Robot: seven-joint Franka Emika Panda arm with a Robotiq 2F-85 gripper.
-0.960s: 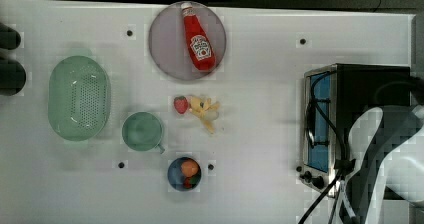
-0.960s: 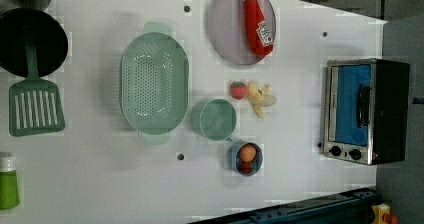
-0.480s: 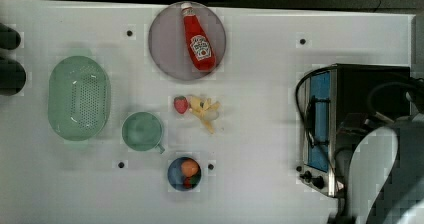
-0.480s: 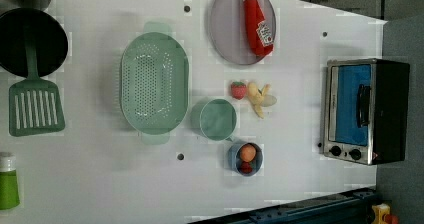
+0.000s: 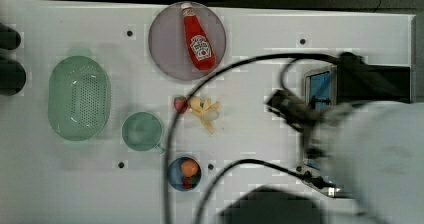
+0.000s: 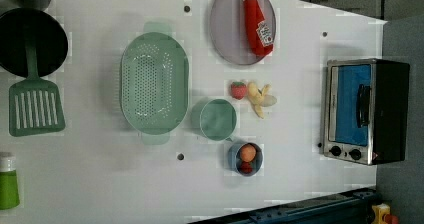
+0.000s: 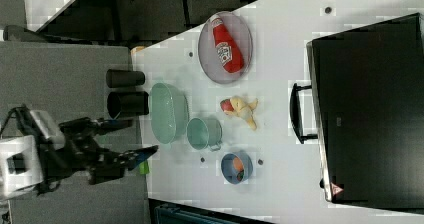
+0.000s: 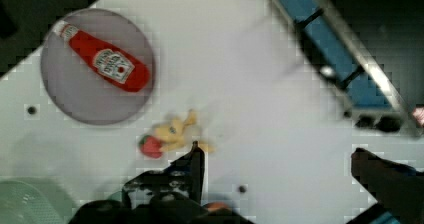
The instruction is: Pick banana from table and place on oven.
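Observation:
The pale yellow banana (image 5: 205, 111) lies with splayed peel on the white table (image 5: 260, 39), touching a small red strawberry (image 5: 180, 103); it also shows as the banana (image 6: 260, 98), the banana (image 7: 242, 109) and the banana (image 8: 175, 132). The oven (image 6: 365, 109) stands at the left view's right, its black top (image 7: 370, 104) bare. My gripper (image 8: 285, 169) hangs high above the table, open wide, holding nothing, with one black finger (image 8: 196, 165) just short of the banana in the wrist view. My blurred white arm (image 5: 375, 154) covers most of the oven in the top view.
A ketchup bottle (image 6: 256, 21) lies on a grey plate (image 6: 227, 29). A green colander (image 6: 154, 83), a green cup (image 6: 217, 119) and a small blue bowl of fruit (image 6: 245, 158) sit to the left view's left of and below the banana. A spatula (image 6: 35, 106) lies far left. Cables (image 5: 172, 149) cross the top view.
In the top view my arm has swung in from the right edge over the oven toward the table's middle, with its cables now crossing the view. The things on the table have not moved.

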